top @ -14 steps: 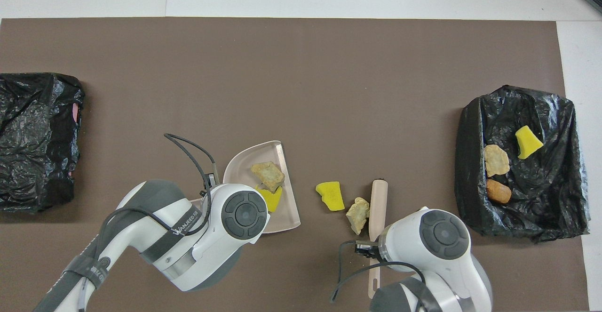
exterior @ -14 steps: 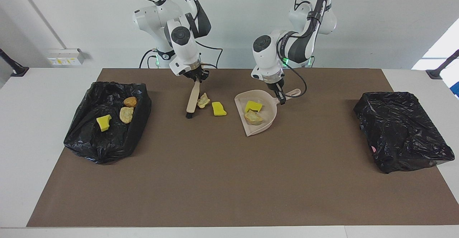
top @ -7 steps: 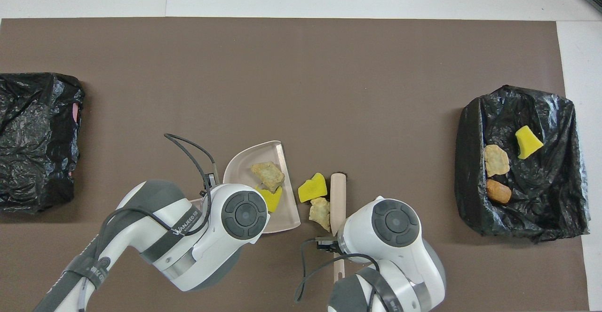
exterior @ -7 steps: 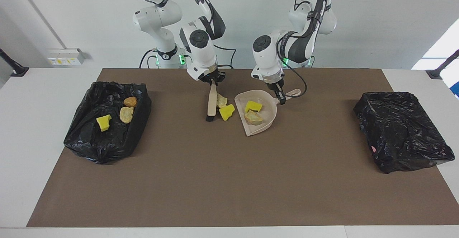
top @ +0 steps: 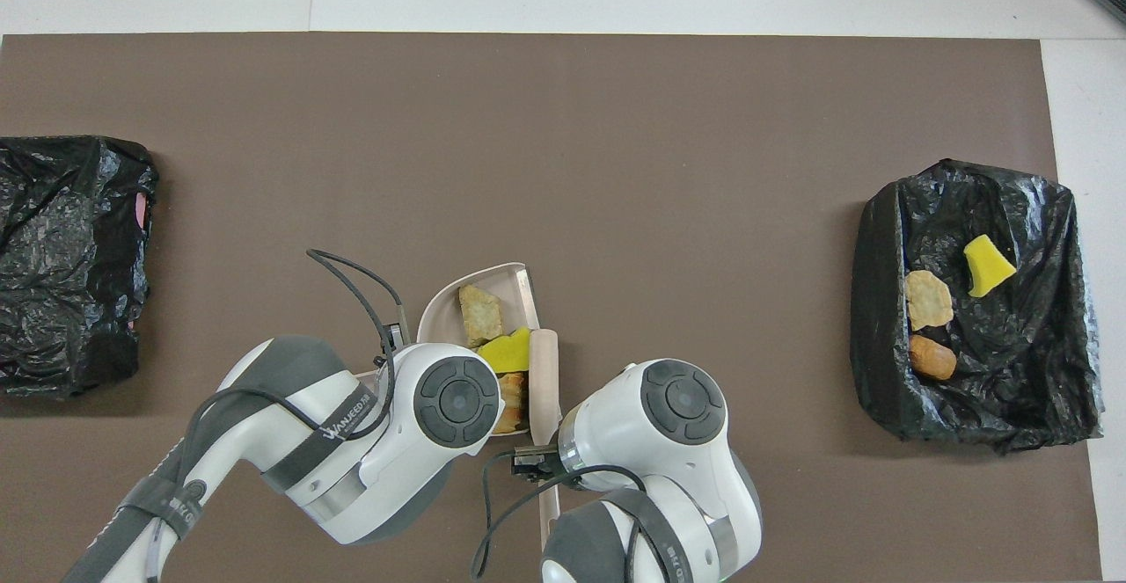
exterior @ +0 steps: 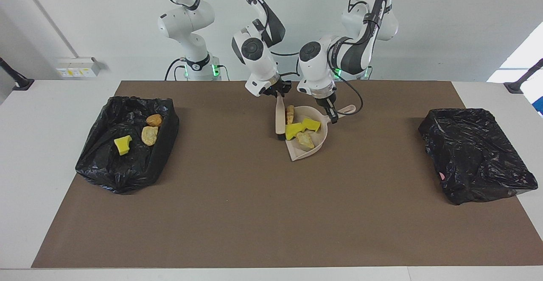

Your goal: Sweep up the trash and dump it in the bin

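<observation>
A beige dustpan lies on the brown mat close to the robots. My left gripper is shut on its handle. Several pieces of trash lie in the pan: yellow sponge chunks and tan lumps. My right gripper is shut on the handle of a beige brush. The brush stands against the pan's open edge, touching the trash. The bin, lined with black bag, sits at the right arm's end. It holds three scraps: yellow, tan and orange-brown.
A second black-bagged bin sits at the left arm's end of the table. The brown mat covers most of the white table. The two arms' wrists stand close together over the pan.
My right gripper swept the brush toward the left arm's end, pushing a yellow sponge and a tan lump across the mat into the dustpan. The left arm and pan stayed still.
</observation>
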You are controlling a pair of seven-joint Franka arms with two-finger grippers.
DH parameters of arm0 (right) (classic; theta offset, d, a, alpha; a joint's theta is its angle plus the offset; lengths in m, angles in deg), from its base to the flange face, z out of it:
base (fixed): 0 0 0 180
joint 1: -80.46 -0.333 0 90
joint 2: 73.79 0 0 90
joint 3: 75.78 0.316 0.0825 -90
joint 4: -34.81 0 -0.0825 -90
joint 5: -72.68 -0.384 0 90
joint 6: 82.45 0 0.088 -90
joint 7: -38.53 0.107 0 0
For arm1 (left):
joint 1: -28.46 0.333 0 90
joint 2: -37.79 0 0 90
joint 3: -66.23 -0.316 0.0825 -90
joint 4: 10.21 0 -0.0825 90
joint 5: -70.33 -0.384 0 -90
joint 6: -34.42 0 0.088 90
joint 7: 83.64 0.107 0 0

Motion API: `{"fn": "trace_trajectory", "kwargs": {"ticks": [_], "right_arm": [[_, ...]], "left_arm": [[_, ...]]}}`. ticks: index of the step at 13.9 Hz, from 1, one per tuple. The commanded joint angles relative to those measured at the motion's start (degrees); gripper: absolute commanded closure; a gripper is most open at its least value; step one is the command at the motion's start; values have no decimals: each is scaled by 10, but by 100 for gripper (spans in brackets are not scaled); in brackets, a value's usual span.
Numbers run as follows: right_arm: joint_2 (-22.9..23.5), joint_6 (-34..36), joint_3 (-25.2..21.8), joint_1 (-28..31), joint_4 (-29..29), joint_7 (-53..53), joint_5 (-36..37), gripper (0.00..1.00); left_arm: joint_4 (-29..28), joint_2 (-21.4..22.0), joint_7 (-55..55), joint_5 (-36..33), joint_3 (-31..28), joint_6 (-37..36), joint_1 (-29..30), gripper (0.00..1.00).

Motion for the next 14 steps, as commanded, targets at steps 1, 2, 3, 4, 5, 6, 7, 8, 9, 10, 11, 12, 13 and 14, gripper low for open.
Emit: {"fn": "trace_trajectory", "kwargs": {"ticks": [1, 2, 3, 4, 5, 6, 7, 8, 9, 10, 11, 12, 13, 14], "right_arm": [[4, 12, -2, 5, -16, -89, -41, 100], [1, 18, -3, 6, -13, -102, -39, 100], [-4, 41, -5, 12, -13, -103, -31, 100], [-11, 71, -9, 26, -13, -103, -27, 100], [-21, 100, -8, 50, -13, -103, -9, 100], [-31, 125, -8, 67, -14, -103, 16, 100], [-45, 142, -8, 76, -14, -102, 42, 100], [-56, 156, -8, 86, -15, -102, 65, 100], [-65, 172, -8, 97, -16, -101, 78, 100], [-74, 187, -8, 104, -17, -102, 88, 100], [-80, 196, -8, 108, -17, -97, 95, 100], [-82, 196, -7, 108, -17, -94, 96, 100], [-82, 196, -7, 107, -17, -94, 96, 100], [-83, 196, -7, 107, -17, -94, 98, 100]], "left_arm": [[-16, 13, -7, -14, -6, 14, -3, 100], [-16, 12, -2, -14, -6, 19, -1, 100], [-16, 10, 14, -13, -6, 29, 1, 100], [-15, 9, 36, -13, -6, 33, 1, 100], [-14, 9, 53, -13, -6, 37, 2, 100], [-14, 7, 57, -12, -6, 42, 3, 100], [-13, 5, 63, -13, -6, 47, 5, 100], [-11, 2, 80, -13, -6, 51, 11, 100], [-10, 1, 107, -13, -6, 54, 15, 100], [-10, 1, 125, -12, -6, 57, 15, 100], [-10, 1, 127, -12, -6, 58, 15, 100], [-10, 1, 127, -12, -6, 58, 15, 100], [-10, 1, 128, -12, -6, 58, 15, 100], [-10, 1, 129, -12, -6, 57, 15, 100]]}}
